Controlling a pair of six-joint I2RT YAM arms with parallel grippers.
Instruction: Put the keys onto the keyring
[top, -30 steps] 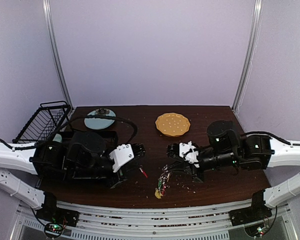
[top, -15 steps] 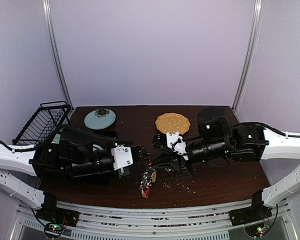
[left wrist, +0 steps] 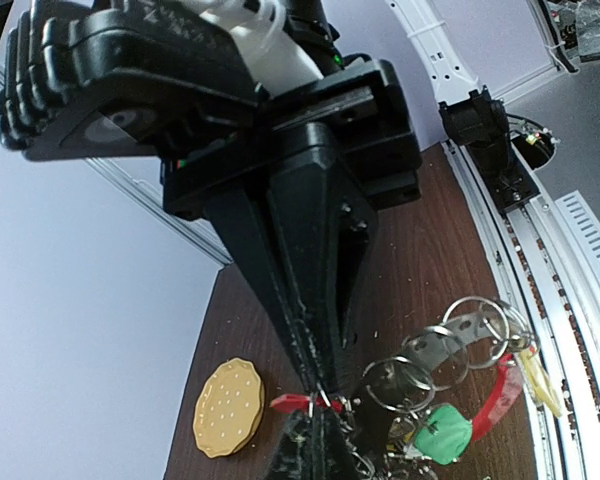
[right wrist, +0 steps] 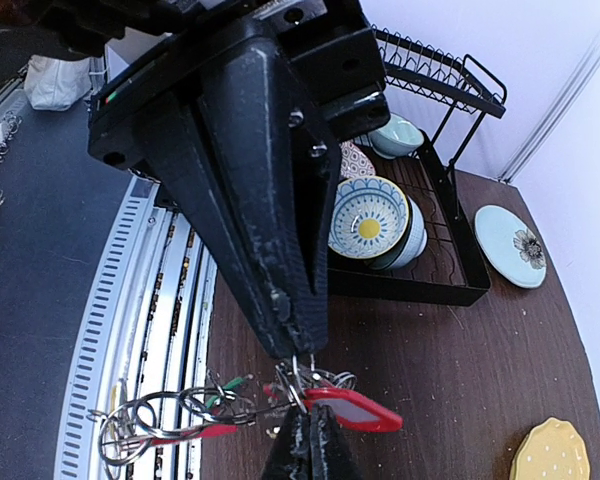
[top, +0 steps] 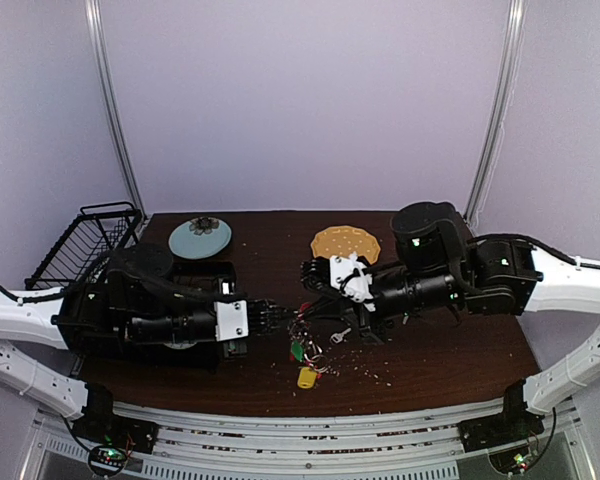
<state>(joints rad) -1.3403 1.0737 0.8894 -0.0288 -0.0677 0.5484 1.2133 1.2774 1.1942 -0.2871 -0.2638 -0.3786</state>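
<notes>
Wire forms the black dish rack at far left, its grid holding glazed, patterned bowls. Next along the dark wood-grain surface lies a round, pale-blue plate with a dark flower near its rim.

The left tool is matte black and tapers to a wedge. Its fingers are pressed together, nipping the keyring at their very tip. That keyring is a chain of thin, shiny metal rings linked one through the next. It has a red curved strip, and a green plastic tag, a flat red tag and a yellow tag dangle from it. It hangs between the two tools near the front of the surface, its rings trailing toward the front rail.

The right tool is the same black wedge and is likewise closed. Its tip meets the left tool's tip nose to nose on the same spot of the keyring, just beside the red tag.

Farther right and back sits a round mustard-yellow plate, scalloped at the rim and dotted.
</notes>
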